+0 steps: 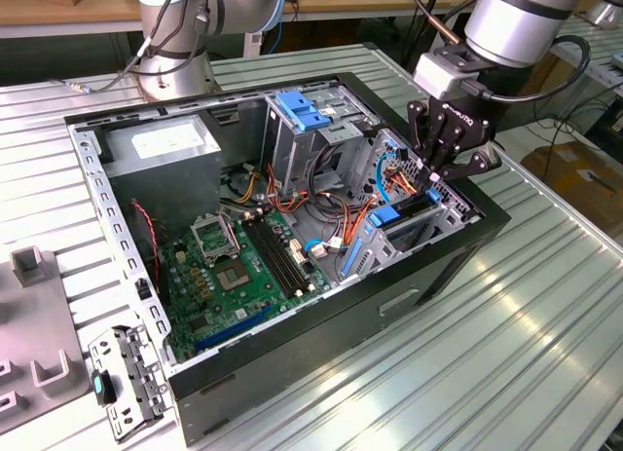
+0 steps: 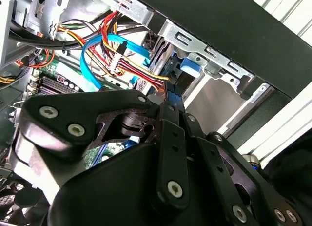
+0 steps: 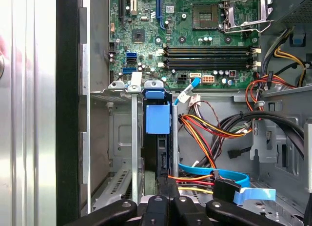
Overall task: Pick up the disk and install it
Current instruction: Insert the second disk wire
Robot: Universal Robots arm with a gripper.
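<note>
Blue carrier rails mark the disk (image 3: 157, 119), which stands on edge in a bay of the drive cage (image 3: 113, 138) at the computer case's (image 1: 292, 368) front corner. Its label is hidden. The gripper (image 1: 435, 173) hangs over that bay, fingers (image 2: 170, 138) drawn close together; whether they pinch the disk cannot be told. Memory slots (image 3: 209, 57) show in the first wrist view.

- Disk (image 3: 157, 138): seated on edge in a metal drive bay slot, at the computer case's corner on the exterior view's right.
- Blue plastic carrier end (image 1: 386, 217) facing up and out of the bay; dark narrow body running down between metal slot walls.
- Blue tab (image 2: 189, 69) visible under the bay's metal bracket.
</note>
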